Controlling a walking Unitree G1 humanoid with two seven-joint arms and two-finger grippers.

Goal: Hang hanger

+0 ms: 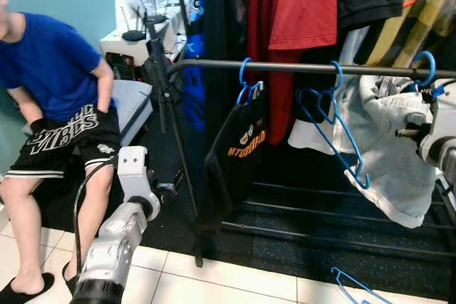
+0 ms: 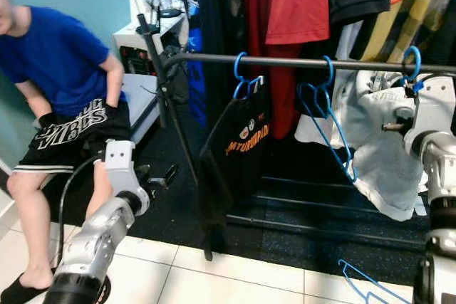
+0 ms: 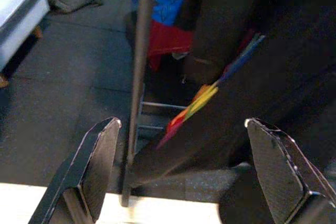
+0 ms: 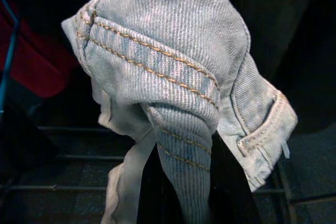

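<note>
The blue plastic hanger (image 1: 425, 69) carrying the pale washed-denim garment (image 1: 392, 154) has its hook over the dark horizontal metal rail (image 1: 299, 67) of the clothes rack, at the rail's right end. The right arm is raised and reaches in from the right edge to rail height, its silver wrist joint pressed against the denim just below that hook. In the right wrist view the right gripper (image 4: 191, 182) has its two black fingers (image 4: 228, 182) drawn together on a fold of the stitched denim, which bulges out above and between them. The left arm is bent low and forward at the left, its white wrist block upright over the pale tiled floor (image 1: 214, 282); the left gripper (image 3: 184, 171) shows its fingers spread wide apart with nothing between them, looking at the rack's dark upright pole (image 3: 137, 77) and a black garment with a rainbow stripe (image 3: 210, 93). Further left on the rail, a second blue hanger (image 1: 246, 80) holds a black printed shirt (image 1: 239, 147), and an empty blue wire hanger (image 1: 335, 126) dangles tilted between the two. A third blue hanger (image 1: 356, 286) lies on the floor near the right arm. A person in a blue shirt and black shorts (image 1: 57, 97) sits at the left.
</note>
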